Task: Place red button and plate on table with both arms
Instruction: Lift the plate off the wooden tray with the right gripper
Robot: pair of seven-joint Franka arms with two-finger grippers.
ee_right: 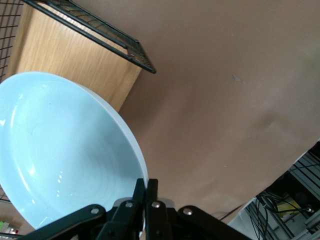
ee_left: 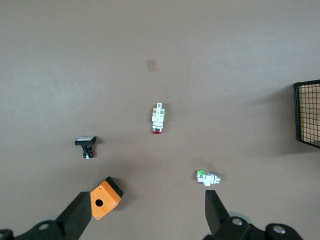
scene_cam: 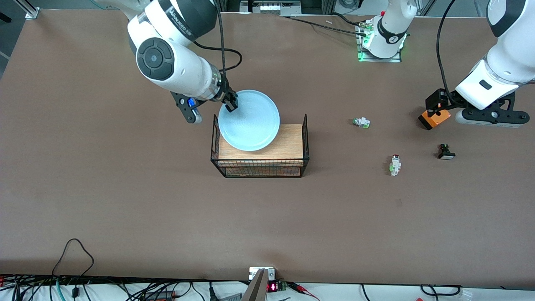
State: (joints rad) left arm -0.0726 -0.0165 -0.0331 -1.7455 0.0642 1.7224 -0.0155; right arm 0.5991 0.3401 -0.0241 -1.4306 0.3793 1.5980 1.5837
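Red button (scene_cam: pixel 394 164) on table, right gripper (scene_cam: pixel 231 102) clamping plate (scene_cam: pixel 249 120) rim, left gripper (ee_left: pixel 150 212) spread.

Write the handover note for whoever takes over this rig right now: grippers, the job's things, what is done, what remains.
Right gripper: shut on the plate rim, plate over the wire rack.
Left gripper: open, empty, over the table above the orange box.
Red button: already on the table, nearer the front camera than the green-ended switch.
Left: set the plate down on the table.

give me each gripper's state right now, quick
left gripper: open, holding nothing, over the table.
right gripper: shut on the plate rim, above the rack.
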